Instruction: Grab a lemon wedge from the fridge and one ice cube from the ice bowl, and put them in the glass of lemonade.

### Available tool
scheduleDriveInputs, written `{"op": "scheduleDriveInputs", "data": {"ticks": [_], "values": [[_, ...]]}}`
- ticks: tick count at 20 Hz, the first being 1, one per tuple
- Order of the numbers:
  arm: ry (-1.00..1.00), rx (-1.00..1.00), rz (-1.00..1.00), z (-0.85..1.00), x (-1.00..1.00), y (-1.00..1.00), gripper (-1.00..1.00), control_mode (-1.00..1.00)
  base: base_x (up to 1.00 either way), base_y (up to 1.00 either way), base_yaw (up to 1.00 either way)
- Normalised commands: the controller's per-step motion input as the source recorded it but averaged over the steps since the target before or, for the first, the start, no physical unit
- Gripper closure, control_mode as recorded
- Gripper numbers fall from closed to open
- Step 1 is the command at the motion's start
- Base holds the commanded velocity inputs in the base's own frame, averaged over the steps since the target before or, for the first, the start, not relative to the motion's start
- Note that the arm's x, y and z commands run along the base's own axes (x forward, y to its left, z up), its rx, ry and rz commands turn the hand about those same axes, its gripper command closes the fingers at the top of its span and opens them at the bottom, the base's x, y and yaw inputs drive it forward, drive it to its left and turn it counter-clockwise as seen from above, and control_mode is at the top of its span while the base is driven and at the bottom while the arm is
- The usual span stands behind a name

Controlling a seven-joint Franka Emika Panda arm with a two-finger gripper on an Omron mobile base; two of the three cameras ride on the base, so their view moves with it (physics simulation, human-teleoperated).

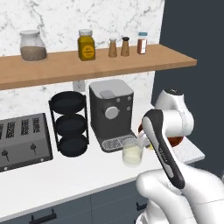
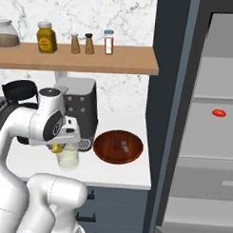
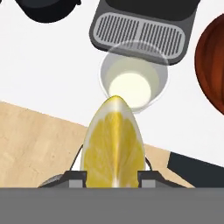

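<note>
My gripper [image 3: 113,175] is shut on the lemon wedge [image 3: 113,142], a bright yellow wedge with its cut face toward the camera. It hangs just above the glass of lemonade [image 3: 133,81], slightly off the rim. From the right base view the lemon wedge [image 2: 56,148] sits at the gripper [image 2: 58,146], at the left edge of the glass [image 2: 68,158]. The brown ice bowl [image 2: 118,147] stands to the right of the glass with a pale ice cube [image 2: 124,147] inside. The fridge [image 2: 217,141] stands open at the right. In the left base view the glass [image 1: 132,154] stands before the coffee machine, and the arm hides the hand.
A grey coffee machine [image 1: 111,113] with a drip tray [image 3: 140,31] stands just behind the glass. Black stacked round trays [image 1: 70,122] and a toaster [image 1: 24,140] sit further left. A wooden shelf [image 1: 87,63] with jars overhangs the counter. A small red item [image 2: 218,113] lies on a fridge shelf.
</note>
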Motion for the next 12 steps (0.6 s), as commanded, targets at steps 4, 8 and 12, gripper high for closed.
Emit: {"op": "scheduleDriveInputs", "data": {"ticks": [4,8,12], "values": [[0.00,0.00,-0.07,-0.11,0.39,0.05,1.00,-1.00,0.00,0.00,0.00],[0.00,-0.02,-0.06,-0.04,0.19,0.19,1.00,-1.00,0.00,0.00,0.00],[0.00,-0.01,-0.05,-0.05,0.19,0.13,1.00,-1.00,0.00,0.00,0.00]]}}
